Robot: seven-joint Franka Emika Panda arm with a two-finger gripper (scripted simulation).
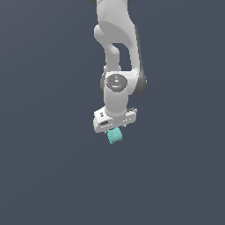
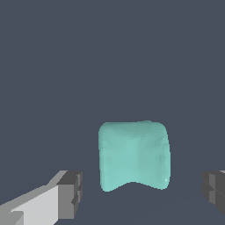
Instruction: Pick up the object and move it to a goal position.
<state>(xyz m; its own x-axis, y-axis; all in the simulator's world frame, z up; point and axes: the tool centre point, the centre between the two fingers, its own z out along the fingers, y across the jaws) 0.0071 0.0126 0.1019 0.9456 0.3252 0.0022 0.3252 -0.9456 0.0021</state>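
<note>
The object is a small teal spool-like lump, pinched at the middle with flared ends. In the exterior view it sits just under the white hand of my arm, which points down. My gripper is right above it. In the wrist view the object lies between my two dark fingertips, and my gripper is open around it. There is a gap between the object and each finger, so neither touches it.
A plain dark blue-grey surface fills the rest of both views. No other objects, containers or edges show.
</note>
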